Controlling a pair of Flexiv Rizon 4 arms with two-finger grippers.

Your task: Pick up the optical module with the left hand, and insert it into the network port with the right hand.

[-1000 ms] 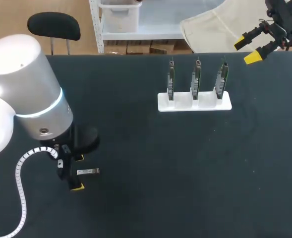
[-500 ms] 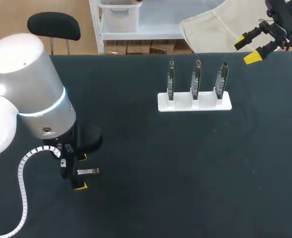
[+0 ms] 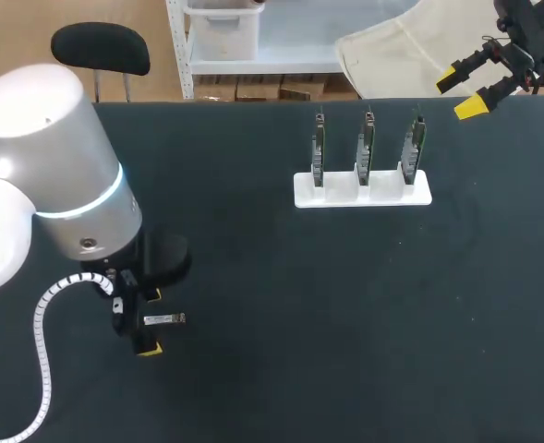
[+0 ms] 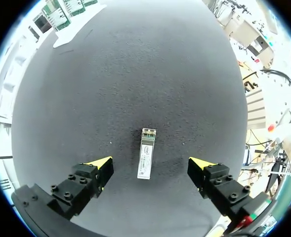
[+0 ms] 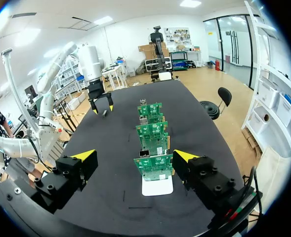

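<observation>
At the table's (image 3: 345, 323) eight o'clock the left gripper (image 3: 147, 321) stands spread wide, the optical module (image 4: 146, 160) lying flat between its fingers, touching neither. Three network cards (image 3: 367, 146) stand in a white rack (image 3: 363, 192) at one o'clock. The right gripper (image 3: 460, 93) hangs wide open at two o'clock.

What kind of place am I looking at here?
Probably a robotics test bench: a robot arm over a black table, three circuit boards upright in a white stand, and a small optical module lying flat.
</observation>
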